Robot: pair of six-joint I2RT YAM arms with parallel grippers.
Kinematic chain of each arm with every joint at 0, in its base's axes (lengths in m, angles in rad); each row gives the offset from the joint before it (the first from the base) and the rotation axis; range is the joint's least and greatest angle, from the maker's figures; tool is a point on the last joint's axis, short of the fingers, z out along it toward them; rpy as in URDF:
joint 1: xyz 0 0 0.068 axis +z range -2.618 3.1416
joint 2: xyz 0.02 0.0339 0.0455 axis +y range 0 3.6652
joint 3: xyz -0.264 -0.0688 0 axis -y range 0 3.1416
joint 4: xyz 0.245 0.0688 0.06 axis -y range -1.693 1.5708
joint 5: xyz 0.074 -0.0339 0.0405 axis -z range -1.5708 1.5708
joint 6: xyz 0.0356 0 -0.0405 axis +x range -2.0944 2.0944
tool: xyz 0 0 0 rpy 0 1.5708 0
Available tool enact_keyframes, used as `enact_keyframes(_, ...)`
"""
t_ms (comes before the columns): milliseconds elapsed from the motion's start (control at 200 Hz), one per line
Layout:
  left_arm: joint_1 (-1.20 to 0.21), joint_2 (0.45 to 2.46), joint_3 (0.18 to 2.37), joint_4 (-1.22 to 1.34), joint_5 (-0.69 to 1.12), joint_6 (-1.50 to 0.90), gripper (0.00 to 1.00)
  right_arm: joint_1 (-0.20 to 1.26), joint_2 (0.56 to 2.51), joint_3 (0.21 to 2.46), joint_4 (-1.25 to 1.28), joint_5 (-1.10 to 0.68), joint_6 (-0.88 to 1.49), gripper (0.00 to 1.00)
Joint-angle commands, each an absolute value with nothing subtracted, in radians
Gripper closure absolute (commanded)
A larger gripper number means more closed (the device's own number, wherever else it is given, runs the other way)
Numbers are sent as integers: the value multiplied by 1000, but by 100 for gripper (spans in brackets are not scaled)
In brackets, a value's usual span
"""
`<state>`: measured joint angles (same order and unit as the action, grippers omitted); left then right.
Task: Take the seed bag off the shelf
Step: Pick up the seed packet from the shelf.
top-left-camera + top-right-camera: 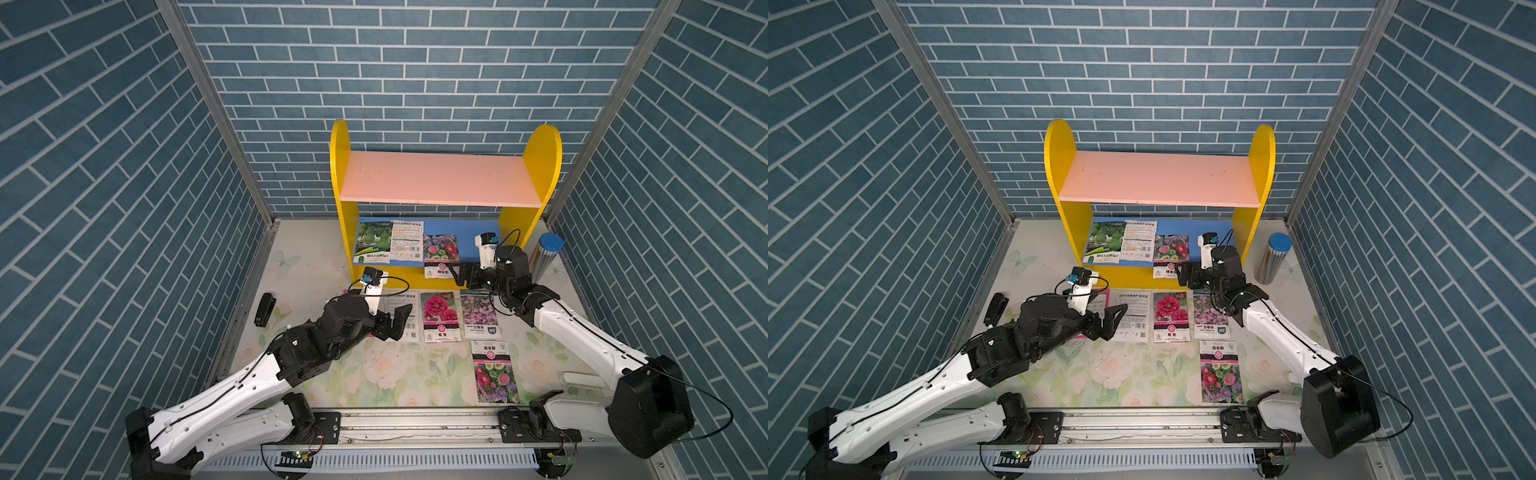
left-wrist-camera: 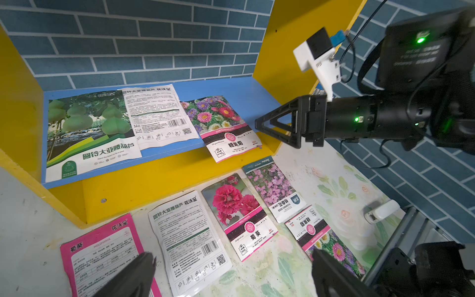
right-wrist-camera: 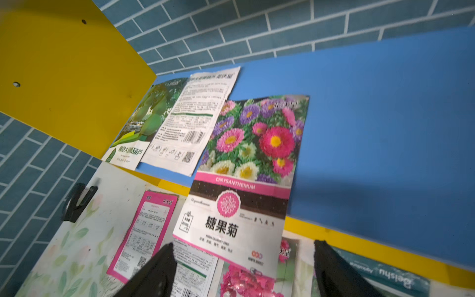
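**Target.** The chrysanthemum bag [image 3: 246, 167] lies flat on the blue lower board [image 1: 461, 230] of the shelf [image 1: 540, 166], right of centre. Its near end overhangs the board's front edge w/ nothing beneath. That free strip is probably why this bag is picked first: jaws can close on it w/o scraping the board.

**Neighbours.** The gourd bag [image 1: 372, 243] and white-back bag [image 1: 407, 241] lie to its left on the same board. The white-back bag meets the target's far-left corner. Which one lies on top cannot be told.

**R gripper** [image 1: 458, 275]. Jaws apart, nothing held. It sits just right of the overhang, at approx. board level. In the right wrist view the bag's near end shows between the two fingers [image 3: 159, 272], ahead of the tips, w/ no contact seen. Judged step: pre-grasp.

**L gripper** [image 1: 401, 322]. Jaws fully apart, empty. It hovers over the left part of the row of bags [image 1: 439, 316] laid out on the table [image 1: 311, 266], clear of the shelf. This likely leaves the R arm free access.

**Risk (est.).** The thin, glossy bag may slip, or drag the white-back bag along.
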<state>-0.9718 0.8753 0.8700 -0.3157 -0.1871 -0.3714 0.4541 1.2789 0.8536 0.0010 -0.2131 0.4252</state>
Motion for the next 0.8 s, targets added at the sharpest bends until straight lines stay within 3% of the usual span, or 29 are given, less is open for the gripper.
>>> enact_keyframes(0, -961, 855, 853, -293, -152, -365, 0, 432, 1262, 818, 57, -338, 500, 15)
enact_keyframes(400, -962, 819, 827, -288, -92, -360, 0, 394, 1359, 773, 215, -445, 552, 20)
enact_keyframes(790, -962, 822, 812, -277, -61, -364, 0, 381, 1452, 779, 294, -463, 578, 38)
